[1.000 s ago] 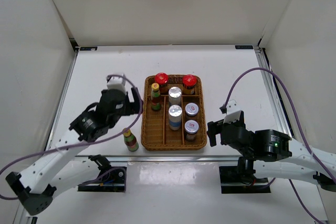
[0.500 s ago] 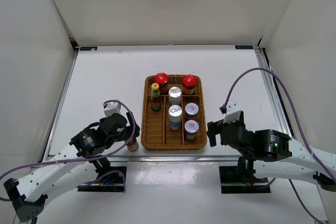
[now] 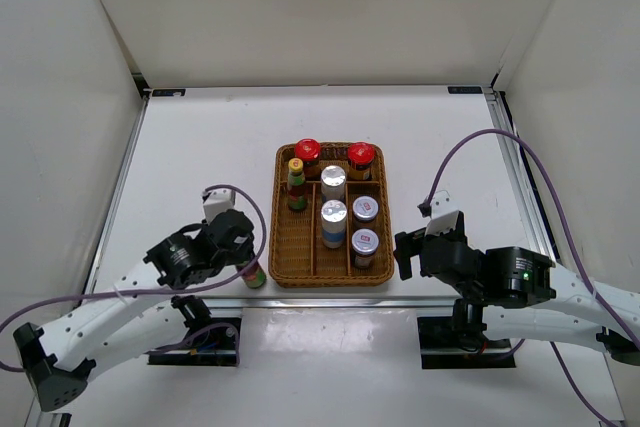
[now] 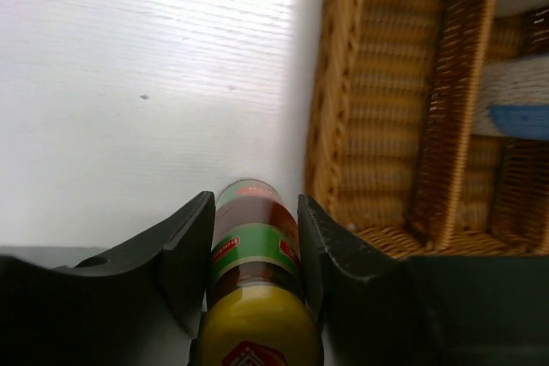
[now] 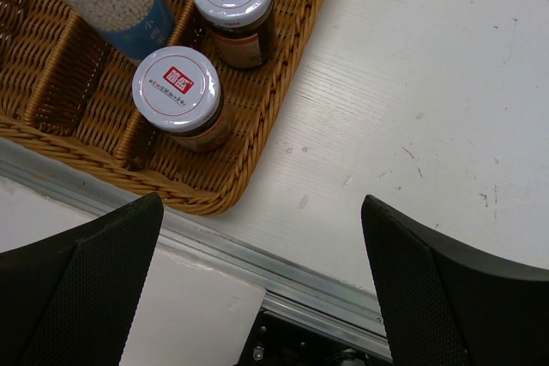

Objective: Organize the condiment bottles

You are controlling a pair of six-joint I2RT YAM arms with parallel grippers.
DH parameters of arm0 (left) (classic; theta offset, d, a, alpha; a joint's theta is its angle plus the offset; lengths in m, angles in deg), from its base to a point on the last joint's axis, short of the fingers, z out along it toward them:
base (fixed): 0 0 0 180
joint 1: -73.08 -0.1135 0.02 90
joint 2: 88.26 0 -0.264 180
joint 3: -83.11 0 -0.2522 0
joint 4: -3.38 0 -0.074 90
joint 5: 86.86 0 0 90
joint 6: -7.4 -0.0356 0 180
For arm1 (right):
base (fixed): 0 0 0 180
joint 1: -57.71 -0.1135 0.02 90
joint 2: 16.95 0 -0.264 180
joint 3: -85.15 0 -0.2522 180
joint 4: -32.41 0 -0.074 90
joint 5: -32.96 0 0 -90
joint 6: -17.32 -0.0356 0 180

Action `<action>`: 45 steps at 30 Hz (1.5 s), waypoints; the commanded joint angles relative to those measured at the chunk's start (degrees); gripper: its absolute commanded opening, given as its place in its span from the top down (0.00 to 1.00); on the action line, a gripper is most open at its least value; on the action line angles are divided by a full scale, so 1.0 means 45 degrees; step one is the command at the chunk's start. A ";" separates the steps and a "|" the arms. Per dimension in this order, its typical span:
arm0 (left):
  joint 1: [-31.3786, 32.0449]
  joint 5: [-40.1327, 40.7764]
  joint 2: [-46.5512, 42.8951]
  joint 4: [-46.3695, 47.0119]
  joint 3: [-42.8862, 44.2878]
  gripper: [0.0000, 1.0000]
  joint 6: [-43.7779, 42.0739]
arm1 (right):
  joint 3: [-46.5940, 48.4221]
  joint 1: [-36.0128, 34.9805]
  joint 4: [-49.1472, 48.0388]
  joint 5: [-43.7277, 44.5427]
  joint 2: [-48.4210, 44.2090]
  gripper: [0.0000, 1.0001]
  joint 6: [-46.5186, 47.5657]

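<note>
A slim dark yellow-capped bottle (image 3: pixel 254 274) stands on the table just left of the wicker tray's (image 3: pixel 279 227) near corner. My left gripper (image 3: pixel 243 259) is shut on it. In the left wrist view both fingers (image 4: pixel 193 246) press the green-labelled bottle (image 4: pixel 254 250) from either side. Inside the tray stand two red-capped bottles (image 3: pixel 307 152), another yellow-capped bottle (image 3: pixel 296 185), two tall silver-capped bottles (image 3: pixel 333 219) and two short jars (image 3: pixel 364 244). My right gripper (image 5: pixel 260 212) is open over bare table beside the tray's near right corner (image 5: pixel 249 156), holding nothing.
The tray's left compartment (image 4: pixel 386 126) beside the held bottle holds nothing at its near end. A metal rail (image 5: pixel 343 276) marks the table's near edge under the right gripper. White walls enclose the table on three sides.
My left gripper has dropped from beside the tray down toward the near edge and closed on the yellow-capped bottle. The right arm has not moved.
</note>
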 commanded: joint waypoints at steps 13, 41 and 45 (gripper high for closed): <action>0.0012 0.0807 0.2323 0.2249 0.5418 0.89 -0.4315 | -0.0179 -0.0074 -0.0390 0.0163 0.0153 0.01 0.0086; 0.0480 -0.0385 0.5707 0.8113 0.1903 0.55 -0.4827 | -0.0179 -0.0074 -0.0390 0.0045 0.0036 0.01 0.0086; 0.0734 0.0043 0.5571 0.7821 0.2018 0.03 -0.4827 | -0.0179 -0.0074 -0.0390 0.0045 0.0036 0.01 0.0086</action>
